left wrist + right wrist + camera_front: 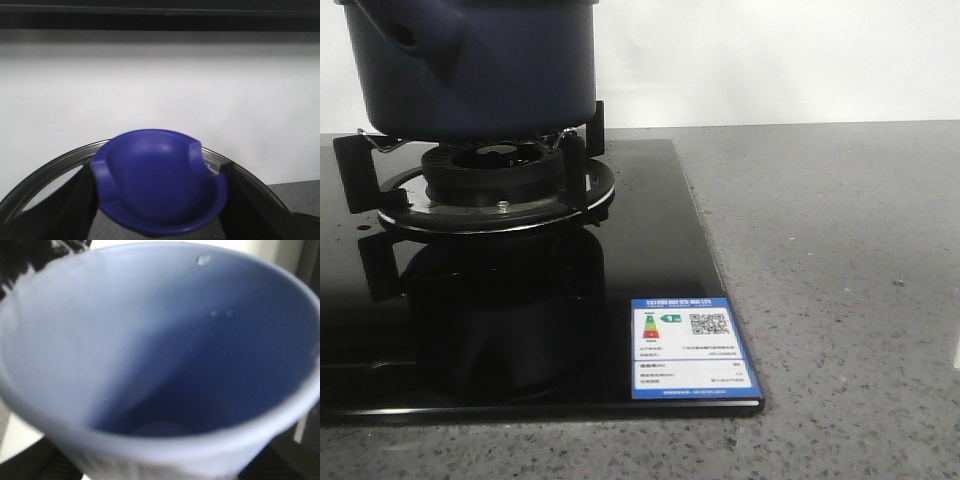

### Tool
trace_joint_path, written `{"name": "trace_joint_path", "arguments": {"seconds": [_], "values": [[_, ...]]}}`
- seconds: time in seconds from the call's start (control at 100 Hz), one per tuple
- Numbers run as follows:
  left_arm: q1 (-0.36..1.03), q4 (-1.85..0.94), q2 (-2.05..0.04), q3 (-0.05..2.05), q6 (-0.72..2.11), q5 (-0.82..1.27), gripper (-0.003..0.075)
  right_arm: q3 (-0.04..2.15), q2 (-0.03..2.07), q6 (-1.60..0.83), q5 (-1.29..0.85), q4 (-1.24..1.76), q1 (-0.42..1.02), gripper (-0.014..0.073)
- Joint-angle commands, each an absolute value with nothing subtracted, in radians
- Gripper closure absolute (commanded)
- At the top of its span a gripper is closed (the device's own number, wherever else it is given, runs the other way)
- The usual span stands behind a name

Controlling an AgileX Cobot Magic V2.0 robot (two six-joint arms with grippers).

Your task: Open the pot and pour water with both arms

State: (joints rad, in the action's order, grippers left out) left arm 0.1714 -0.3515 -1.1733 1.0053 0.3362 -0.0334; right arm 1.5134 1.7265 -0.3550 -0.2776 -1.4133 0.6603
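When pouring: best tipping cup slowly, lip directly over pot, no splashing. Pot sits on gas burner of black hob, grey worktop alongside. Left fingers clamp lid knob, glass lid lifted. Right fingers hold cup. One pot, one lid, one cup.

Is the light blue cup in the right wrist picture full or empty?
Empty: the cup shows its bare bottom, with only small droplets on the inner wall.
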Motion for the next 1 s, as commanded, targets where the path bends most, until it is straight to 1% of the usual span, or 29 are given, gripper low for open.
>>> {"name": "trace_joint_path", "arguments": {"seconds": [0.0, 0.32, 0.79, 0.87, 0.99], "values": [[0.170, -0.352, -1.140, 1.046, 0.336, -0.138, 0.0362, 1.553, 1.679, -0.359, -0.262, -1.490, 0.661, 0.0244], [0.170, -0.352, -1.140, 1.046, 0.336, -0.138, 0.0362, 1.553, 1.679, -0.359, -0.243, -1.661, 0.661, 0.0244], [0.170, -0.352, -1.140, 1.046, 0.336, -0.138, 0.0362, 1.553, 1.679, -0.357, -0.240, -1.670, 0.661, 0.0244], [0.170, -0.352, -1.140, 1.046, 0.336, -0.138, 0.0362, 1.553, 1.679, -0.308, -0.240, -1.653, 0.661, 0.0244], [0.170, -0.352, -1.140, 1.046, 0.336, -0.138, 0.0362, 1.553, 1.679, -0.117, -0.240, -1.641, 0.661, 0.0244]]}}
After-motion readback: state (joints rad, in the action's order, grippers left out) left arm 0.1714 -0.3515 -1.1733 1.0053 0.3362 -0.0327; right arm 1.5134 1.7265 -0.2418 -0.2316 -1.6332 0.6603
